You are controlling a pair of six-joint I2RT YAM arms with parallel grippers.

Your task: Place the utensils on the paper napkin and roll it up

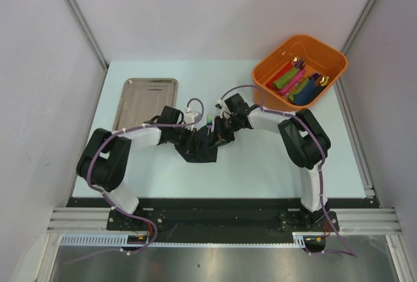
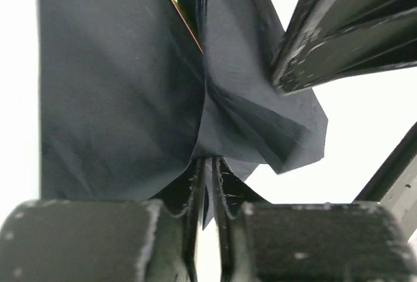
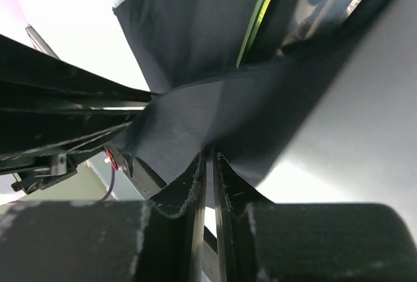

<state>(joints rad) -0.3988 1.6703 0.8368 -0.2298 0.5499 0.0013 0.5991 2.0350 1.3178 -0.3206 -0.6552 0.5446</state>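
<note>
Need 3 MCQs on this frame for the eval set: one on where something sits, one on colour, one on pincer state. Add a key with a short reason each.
1. Where on the table is the orange bin?
A. far right corner
B. far left corner
C. near edge, between the arm bases

2. What colour is the paper napkin at which both arms meet?
A. red
B. white
C. black

3. How does the left pincer stand?
A. wide open
B. shut on the paper napkin
C. out of every view

Key:
1 A, the top view shows the bin at the far right corner.
2 C, both wrist views show matte black paper folded around the iridescent edge of the utensils.
3 B, the left wrist view shows its fingers closed with paper pinched between them; the right pincer grips the napkin likewise.
</note>
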